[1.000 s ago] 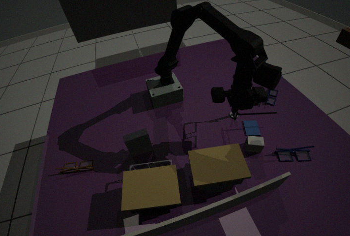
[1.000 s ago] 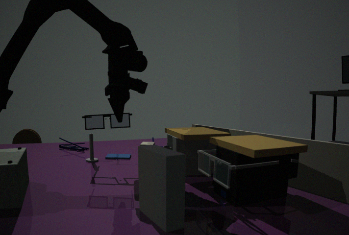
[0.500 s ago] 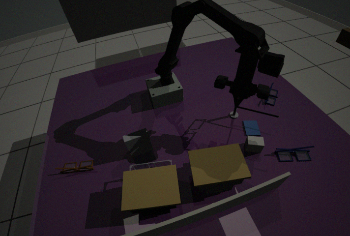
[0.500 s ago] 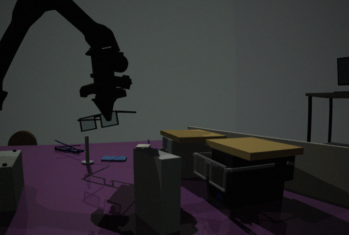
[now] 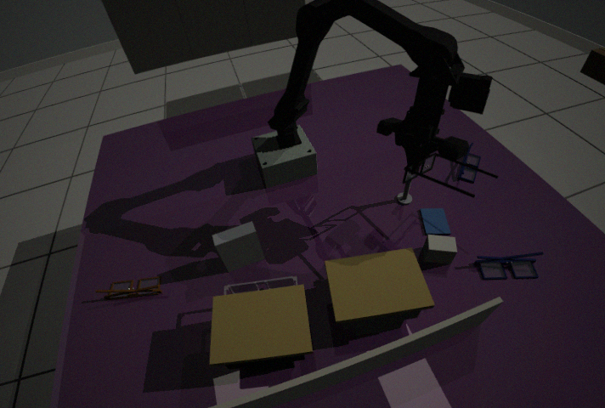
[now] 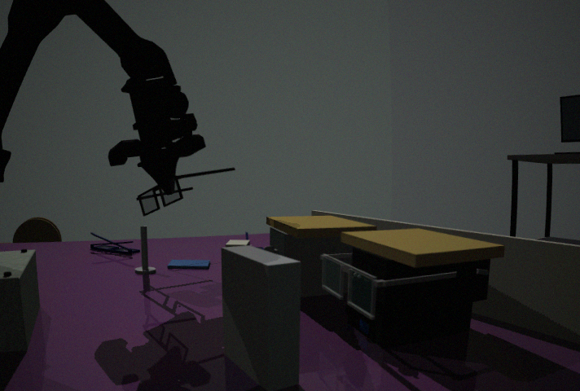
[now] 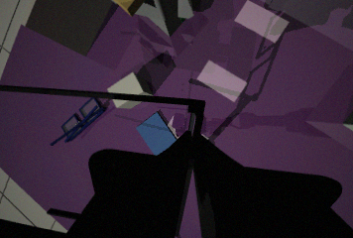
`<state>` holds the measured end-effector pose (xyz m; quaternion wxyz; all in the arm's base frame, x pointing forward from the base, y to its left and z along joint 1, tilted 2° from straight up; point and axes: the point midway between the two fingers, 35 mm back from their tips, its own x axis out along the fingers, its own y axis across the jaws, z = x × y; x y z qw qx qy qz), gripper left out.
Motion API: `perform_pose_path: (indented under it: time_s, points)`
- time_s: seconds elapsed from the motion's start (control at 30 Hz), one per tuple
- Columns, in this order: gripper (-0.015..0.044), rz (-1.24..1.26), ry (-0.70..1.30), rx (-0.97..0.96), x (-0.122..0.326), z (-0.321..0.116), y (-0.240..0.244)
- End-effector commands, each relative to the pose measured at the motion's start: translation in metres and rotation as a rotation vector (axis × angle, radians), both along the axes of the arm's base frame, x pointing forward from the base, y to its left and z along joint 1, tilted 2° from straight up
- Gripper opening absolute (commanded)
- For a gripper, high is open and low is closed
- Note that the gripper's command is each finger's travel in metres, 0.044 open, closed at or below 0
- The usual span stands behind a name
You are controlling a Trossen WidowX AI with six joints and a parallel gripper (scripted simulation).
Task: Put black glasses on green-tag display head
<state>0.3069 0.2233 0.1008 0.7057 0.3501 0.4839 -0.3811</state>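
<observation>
My gripper (image 5: pixel 410 172) (image 6: pixel 169 190) (image 7: pixel 190 136) is shut on the front frame of the black glasses (image 5: pixel 448 184) (image 6: pixel 208 172) (image 7: pixel 85 94), near one lens. The glasses hang tilted in the air above and beside a thin stand, temples open and pointing away. Two dark heads with flat yellow tops stand near the low wall. The bare-faced head (image 5: pixel 377 283) (image 6: pixel 320 223) is the right one in the top view; its tag is not readable. The other head (image 5: pixel 260 325) (image 6: pixel 419 246) wears clear-rimmed glasses and shows a blue tag (image 6: pixel 363 326).
The thin stand (image 5: pixel 404 198) (image 6: pixel 144 248) is below the gripper. A blue slab (image 5: pixel 434 221) (image 6: pixel 189 264) (image 7: pixel 156 131) and a white box (image 5: pixel 440 249) (image 7: pixel 130 91) lie nearby. A tall grey box (image 5: pixel 240 247) (image 6: pixel 261 313) stands before the heads, a low wall (image 5: pixel 361 358) (image 6: pixel 530 267) behind them.
</observation>
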Motion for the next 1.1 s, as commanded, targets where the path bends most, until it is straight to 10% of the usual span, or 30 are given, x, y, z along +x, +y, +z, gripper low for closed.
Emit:
perform_pose_path:
  time_s: [0.0,1.07]
  points:
    - [0.0,-0.097,-0.055,0.013,-0.005,0.004,0.003]
    - [0.0,-0.815,-0.476,0.298,-0.047,0.03,0.031]
